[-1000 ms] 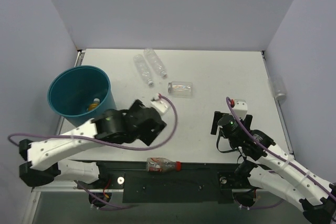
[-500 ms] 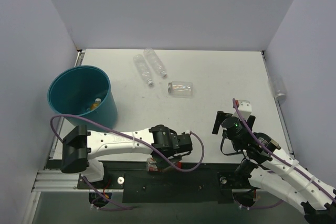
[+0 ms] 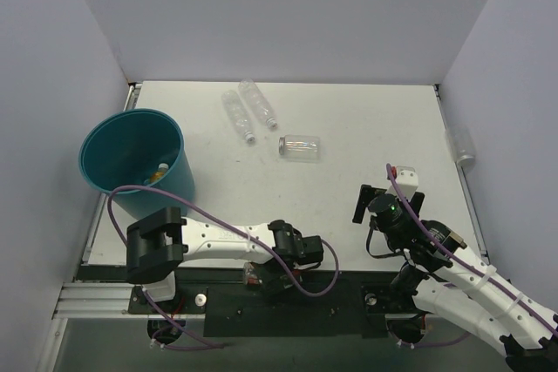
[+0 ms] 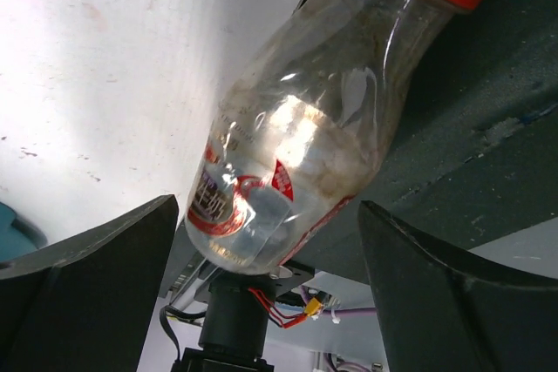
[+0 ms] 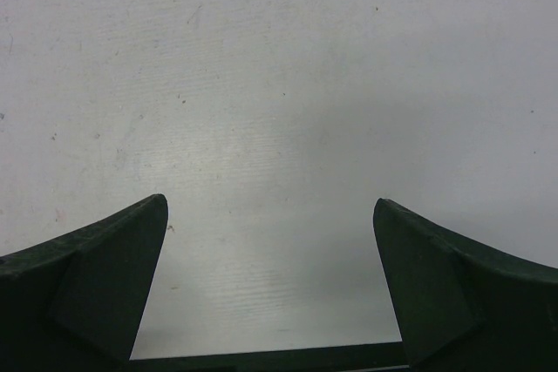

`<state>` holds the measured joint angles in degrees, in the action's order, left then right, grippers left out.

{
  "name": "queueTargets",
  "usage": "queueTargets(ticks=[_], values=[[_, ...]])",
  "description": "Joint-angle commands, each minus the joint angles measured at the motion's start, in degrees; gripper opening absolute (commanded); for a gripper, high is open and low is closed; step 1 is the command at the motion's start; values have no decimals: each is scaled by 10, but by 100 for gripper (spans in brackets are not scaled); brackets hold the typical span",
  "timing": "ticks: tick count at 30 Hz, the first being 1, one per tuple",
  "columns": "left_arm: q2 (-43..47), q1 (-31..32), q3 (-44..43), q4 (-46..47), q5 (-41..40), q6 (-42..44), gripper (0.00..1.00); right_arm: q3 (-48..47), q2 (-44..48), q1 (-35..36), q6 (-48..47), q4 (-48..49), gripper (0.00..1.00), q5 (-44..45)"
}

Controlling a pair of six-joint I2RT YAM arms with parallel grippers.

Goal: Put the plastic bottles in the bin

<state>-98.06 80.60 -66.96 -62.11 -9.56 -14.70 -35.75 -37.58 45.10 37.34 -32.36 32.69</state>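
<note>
the left gripper (image 4: 266, 215) is spread wide, a red-capped labelled bottle (image 4: 296, 128) lying between its fingers but not gripped, at the near edge of the tabletop (image 4: 105, 58), while the right gripper (image 5: 270, 206), equally wide, holds nothing.

The bin (image 3: 177, 142) stands on the surface (image 3: 366, 119) at frame left. Two bottles (image 3: 237, 116) lie side by side at upper centre, a third bottle (image 3: 299, 146) just lower right. A fourth bottle (image 4: 296, 128) lies at bottom centre, between the left hand's (image 4: 270, 250) fingers.
</note>
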Motion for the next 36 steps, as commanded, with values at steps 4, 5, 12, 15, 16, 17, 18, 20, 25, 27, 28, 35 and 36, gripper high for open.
queueTargets(ticks=[4, 5, 12, 15, 16, 17, 18, 20, 25, 27, 28, 35, 36], values=[[-26, 2, 16, 36, 23, 2, 93, -3, 2, 5, 9, -14, 98, 20], [-27, 1, 13, 35, 23, 4, 91, -4, 3, 5, 11, -15, 98, 20], [2, 0, -11, 2, -26, 2, 62, -4, 13, 5, 10, -17, 98, 26], [34, -3, -29, -23, -62, -6, 43, -2, 6, 5, 12, -17, 98, 26], [49, -6, -40, -33, -70, -16, 39, -3, 6, 5, 12, -19, 98, 27], [56, -17, -48, -36, -83, -27, 27, -4, 7, 4, 16, -22, 98, 32], [72, -24, -62, -41, -83, -31, 22, -7, 8, 4, 18, -25, 98, 33], [100, -53, -87, -30, -79, -44, 20, -13, 23, 5, 21, -25, 98, 38], [177, -175, -143, 34, -98, -44, 10, -18, 75, 5, 33, -25, 98, 61], [207, -233, -176, 55, -106, -40, 8, -17, 83, 4, 32, -27, 98, 69], [228, -246, -197, 72, -108, -38, 8, -18, 84, 5, 32, -31, 98, 70], [359, -371, -197, 182, -249, -93, 4, -23, 69, 5, 32, -40, 98, 73], [395, -389, -183, 199, -264, -103, 5, -22, 67, 4, 32, -36, 99, 70]])
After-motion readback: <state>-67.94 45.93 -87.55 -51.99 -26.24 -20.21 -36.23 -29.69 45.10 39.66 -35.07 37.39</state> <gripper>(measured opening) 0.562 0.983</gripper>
